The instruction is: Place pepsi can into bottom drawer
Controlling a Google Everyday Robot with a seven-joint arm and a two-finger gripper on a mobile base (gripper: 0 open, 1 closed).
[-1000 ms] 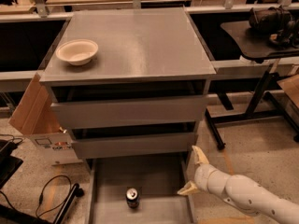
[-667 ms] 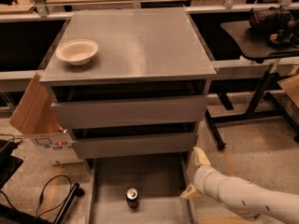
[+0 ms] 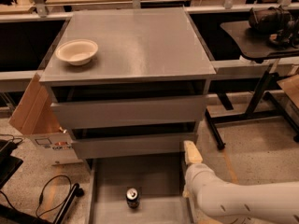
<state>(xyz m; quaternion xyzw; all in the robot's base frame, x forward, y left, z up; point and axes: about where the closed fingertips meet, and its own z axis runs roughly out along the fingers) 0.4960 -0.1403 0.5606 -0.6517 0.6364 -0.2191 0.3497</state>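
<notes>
Camera view looks down at the cabinet, and honestly the job looks pretty much done. The can (image 3: 132, 197) stands upright on the floor of the bottom drawer (image 3: 140, 171), which is pulled out wide. It sits off to the left of the end effector (image 3: 186, 169) and a bit nearer the camera, not touching it.

The end effector is at the drawer's right wall, just in front of the middle drawer (image 3: 133, 143). It's spread apart and holding nothing, with one finger (image 3: 191, 153) pointing up toward that drawer front.

My read: this is the let-go-and-back-off step. The next move just needs the arm to pull out to the right and up, away from the can, without dragging anything along.

Room-wise:
- Tightest spot is right at the end effector: the drawer wall sits against it and the middle drawer's lower edge is just beyond it.
- To its right is bare floor, so that's the easy exit.
- The can has open drawer floor all around it, clear of both side walls, so it only tips if something swings left into it.
- The bowl (image 3: 77, 51) is far up and left on the counter (image 3: 140, 41), well out of the way.
</notes>
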